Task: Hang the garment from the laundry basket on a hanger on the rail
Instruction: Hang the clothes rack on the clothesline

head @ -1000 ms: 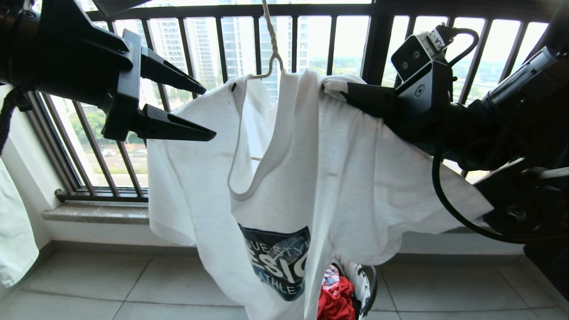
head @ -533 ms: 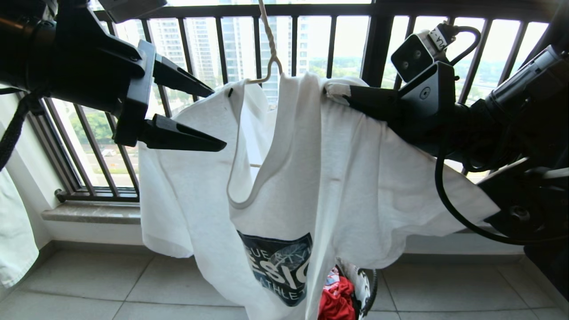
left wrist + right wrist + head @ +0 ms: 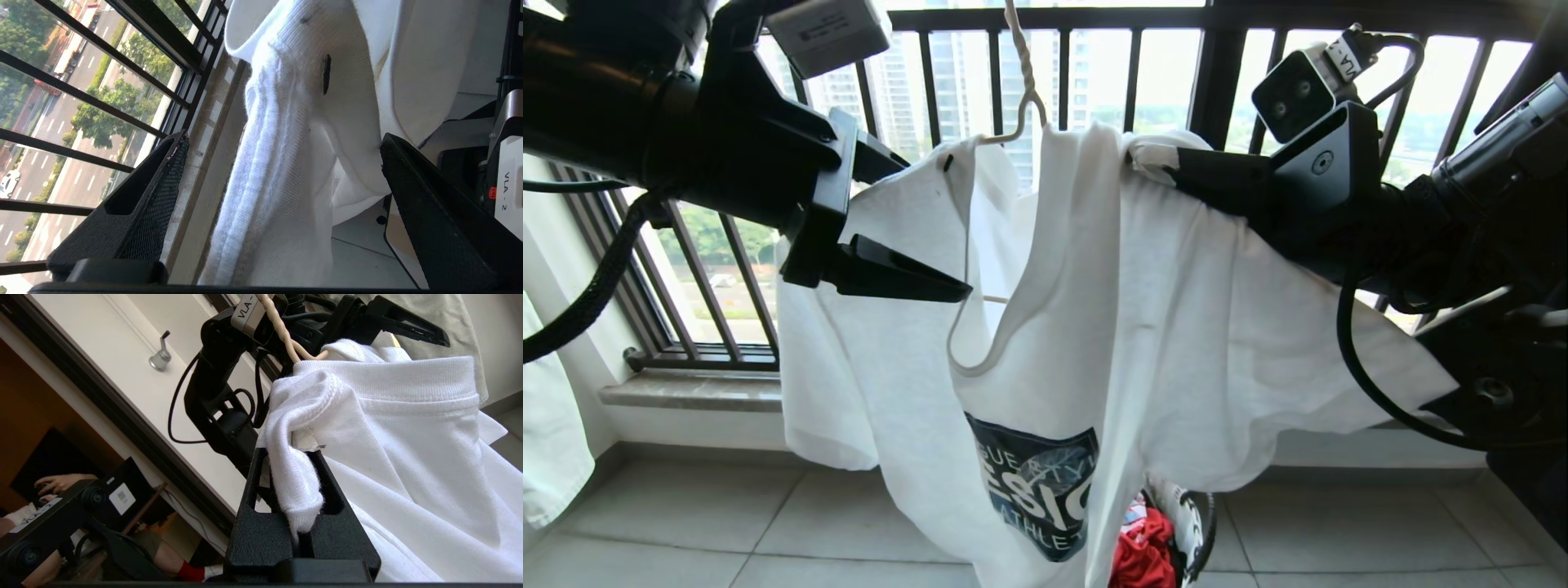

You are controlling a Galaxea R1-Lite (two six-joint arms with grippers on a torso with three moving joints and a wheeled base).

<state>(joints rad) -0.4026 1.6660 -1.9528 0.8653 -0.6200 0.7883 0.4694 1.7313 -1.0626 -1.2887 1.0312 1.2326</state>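
Note:
The garment (image 3: 1143, 327), a white T-shirt with a dark blue chest graphic, hangs from the cream wire hanger (image 3: 1023, 82) in front of the window. My left gripper (image 3: 935, 229) stands open at the shirt's left shoulder. In the left wrist view the cloth (image 3: 294, 122) hangs between the wide-apart fingers of that gripper (image 3: 284, 138), touching neither pad. My right gripper (image 3: 1156, 167) is shut on a bunched fold of the other shoulder (image 3: 298, 486), beside the hanger's twisted neck (image 3: 282, 335). The laundry basket (image 3: 1188, 523) stands on the floor behind the hem. The rail is out of view.
A black railing of vertical bars (image 3: 1217, 73) and a stone sill (image 3: 703, 392) stand just behind the shirt. A red cloth (image 3: 1139, 555) lies in the basket. Another white cloth (image 3: 547, 457) hangs at far left. A person's hand (image 3: 57, 482) and red-socked leg (image 3: 188, 571) show indoors.
My left gripper has moved right and slightly down, closer in on the shirt's left shoulder, with its fingers spread wider. The right gripper keeps its hold and has barely moved.

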